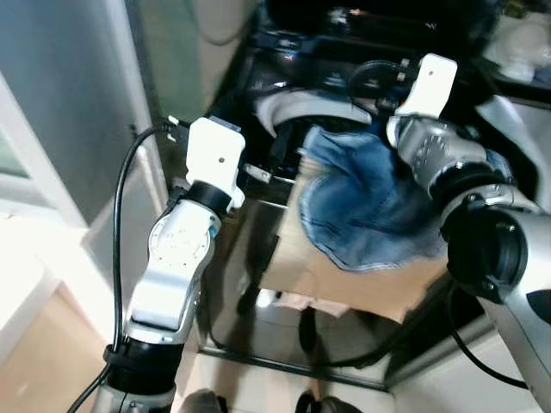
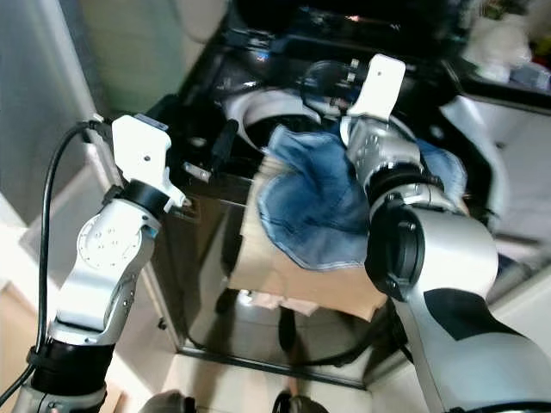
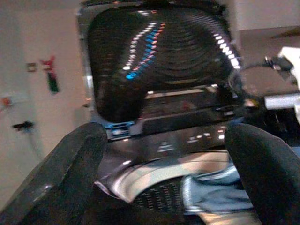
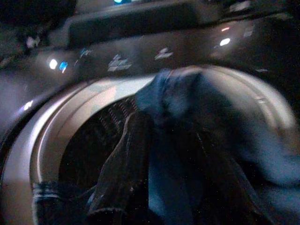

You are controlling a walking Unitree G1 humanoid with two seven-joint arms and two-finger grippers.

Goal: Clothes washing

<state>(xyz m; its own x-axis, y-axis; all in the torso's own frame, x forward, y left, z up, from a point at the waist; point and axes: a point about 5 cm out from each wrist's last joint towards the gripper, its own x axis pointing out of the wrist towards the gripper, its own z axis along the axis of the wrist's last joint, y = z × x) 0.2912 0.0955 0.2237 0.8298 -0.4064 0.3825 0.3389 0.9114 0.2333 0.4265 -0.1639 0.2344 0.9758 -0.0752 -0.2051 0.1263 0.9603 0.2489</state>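
A black top-loading washing machine [image 1: 258,77] stands before me with its lid [image 3: 159,61] raised. Its grey drum rim [image 1: 297,105] and perforated drum [image 4: 101,140] show. My right gripper [image 4: 164,154] is shut on a blue denim garment [image 1: 370,206], holding it over the drum's front right edge. The cloth drapes down over the machine's front and hides the fingers in the eye views. At the machine's front left edge, beside the drum, my left gripper [image 3: 164,173] is open with nothing between its fingers [image 3: 61,178].
A tan cardboard box [image 1: 327,275] leans at the machine's front, under the hanging denim. A grey wall panel [image 1: 69,103] closes the left side. A black cable [image 1: 120,215] runs along my left arm. White items [image 1: 516,43] sit at the back right.
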